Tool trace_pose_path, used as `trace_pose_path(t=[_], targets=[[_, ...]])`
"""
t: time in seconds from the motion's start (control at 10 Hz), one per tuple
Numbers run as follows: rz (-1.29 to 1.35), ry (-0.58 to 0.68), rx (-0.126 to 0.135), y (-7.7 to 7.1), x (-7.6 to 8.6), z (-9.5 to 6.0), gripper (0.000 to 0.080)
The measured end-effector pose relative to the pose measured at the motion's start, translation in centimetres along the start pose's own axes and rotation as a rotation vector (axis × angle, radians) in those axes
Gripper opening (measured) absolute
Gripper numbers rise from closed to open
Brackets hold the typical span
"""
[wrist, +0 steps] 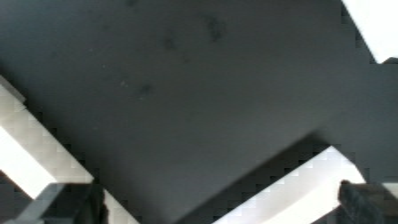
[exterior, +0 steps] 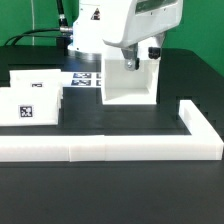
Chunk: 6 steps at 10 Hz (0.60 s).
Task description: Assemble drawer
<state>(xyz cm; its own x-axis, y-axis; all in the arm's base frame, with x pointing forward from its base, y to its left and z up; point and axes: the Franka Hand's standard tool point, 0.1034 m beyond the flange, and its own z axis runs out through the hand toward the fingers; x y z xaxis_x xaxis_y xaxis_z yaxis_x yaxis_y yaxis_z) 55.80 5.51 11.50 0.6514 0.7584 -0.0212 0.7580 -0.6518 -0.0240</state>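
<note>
Hand wide open, empty, over the table in front of the cube-like housing.

On your arm, a glossy white rounded plastic casing filled the upper middle of the exterior frame. A grey band crossed its upper right part, and you could see a small dark marking near the top edge. The short black pad of the gripper's right finger showed below the casing's lower right. Thin black cables ran in from the upper left of that frame. Below the casing, the two-finger gripper looked dark. In the wrist view its blocky dark grey fingertips looked matte and square-edged.
</note>
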Motion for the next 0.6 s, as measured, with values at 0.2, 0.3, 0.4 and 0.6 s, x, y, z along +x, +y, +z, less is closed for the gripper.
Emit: trace_pose_path(t=[0.2, 0.3, 0.4, 0.6], targets=[[0.121, 0.003, -0.011, -1.7, -1.3, -0.9, 0.0650], [0.133, 0.003, -0.014, -2.4, -2.0, -1.1, 0.0650], [0.098, 0.000, -0.015, -2.6, -2.5, -1.3, 0.0650], [0.099, -0.001, -0.013, -2.6, -2.4, -1.0, 0.0650]])
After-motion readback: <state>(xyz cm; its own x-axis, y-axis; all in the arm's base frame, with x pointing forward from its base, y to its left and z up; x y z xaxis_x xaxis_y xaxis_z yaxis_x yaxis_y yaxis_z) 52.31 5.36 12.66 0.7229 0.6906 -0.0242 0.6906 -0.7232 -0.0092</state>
